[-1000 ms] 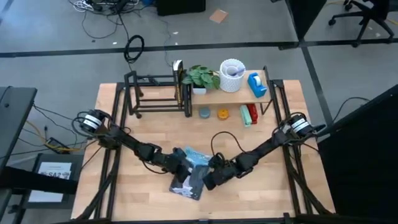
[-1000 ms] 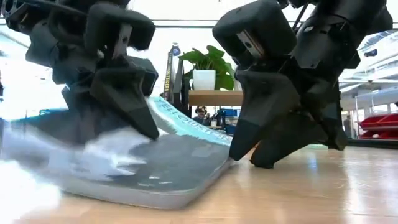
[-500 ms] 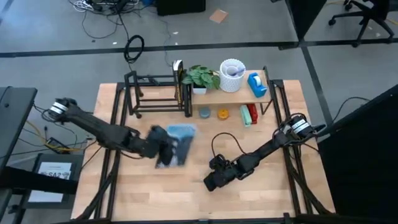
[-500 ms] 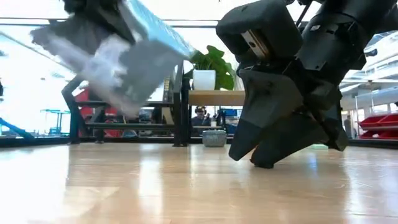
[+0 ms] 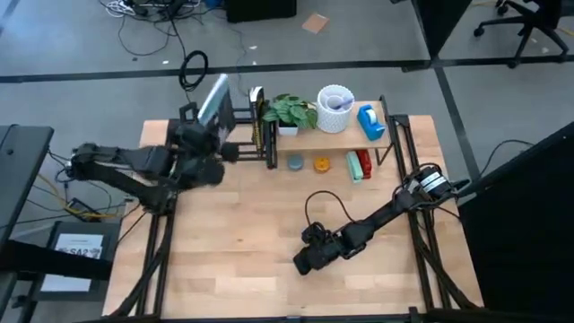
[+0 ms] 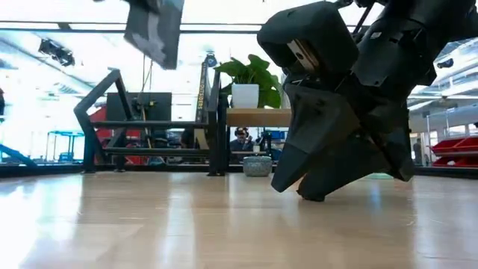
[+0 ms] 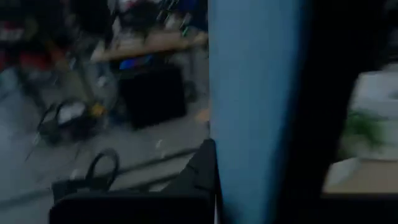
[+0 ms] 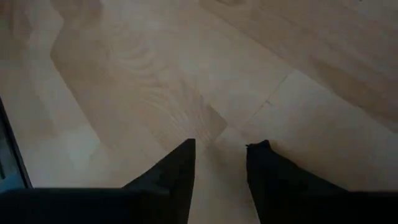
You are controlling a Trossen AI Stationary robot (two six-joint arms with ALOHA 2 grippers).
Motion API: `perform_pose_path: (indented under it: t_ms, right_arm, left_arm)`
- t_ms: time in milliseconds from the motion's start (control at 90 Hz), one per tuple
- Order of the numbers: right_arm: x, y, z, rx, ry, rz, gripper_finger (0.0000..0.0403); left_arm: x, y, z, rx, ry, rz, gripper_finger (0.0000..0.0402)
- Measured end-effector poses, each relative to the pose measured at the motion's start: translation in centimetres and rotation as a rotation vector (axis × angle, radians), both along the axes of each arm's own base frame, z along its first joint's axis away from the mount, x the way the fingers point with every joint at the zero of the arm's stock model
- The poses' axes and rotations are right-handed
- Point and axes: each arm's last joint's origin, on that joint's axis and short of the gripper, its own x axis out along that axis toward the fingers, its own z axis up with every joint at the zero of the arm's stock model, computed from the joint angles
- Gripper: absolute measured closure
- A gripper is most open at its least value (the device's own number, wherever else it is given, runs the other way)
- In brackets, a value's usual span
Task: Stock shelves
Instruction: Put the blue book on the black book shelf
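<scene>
Left end effector (image 5: 204, 135) was clamped on a flat light-blue and grey book (image 5: 213, 100), held upright above the open black metal-rod rack (image 5: 224, 135) at the tabletop's (image 5: 242, 233) far left. Low view: book (image 6: 154, 28) well above the rack's rails. Right end effector (image 5: 302, 261) sat low at the tabletop's near middle, fingers (image 8: 180, 168) slightly apart, holding nothing. Wooden plank-top shelf (image 5: 334, 135) carried a potted green plant (image 5: 289, 111), white cup (image 5: 334, 108) and blue tape dispenser (image 5: 369, 122).
</scene>
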Motion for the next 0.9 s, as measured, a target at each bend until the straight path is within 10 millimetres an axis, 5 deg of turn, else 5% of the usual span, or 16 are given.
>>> perform_pose_path:
  t_ms: [422, 900]
  right_arm:
    - [0.0, 0.0, 0.0, -0.007, -0.002, 0.006, 0.0290]
    - [0.0, 0.0, 0.0, -0.011, -0.004, 0.009, 0.0289]
  left_arm:
    - [3.8, 6.9, -6.2, -0.172, -0.090, 0.043, 0.0397]
    - [7.0, 9.2, -10.2, -0.273, -0.075, 0.045, 0.0361]
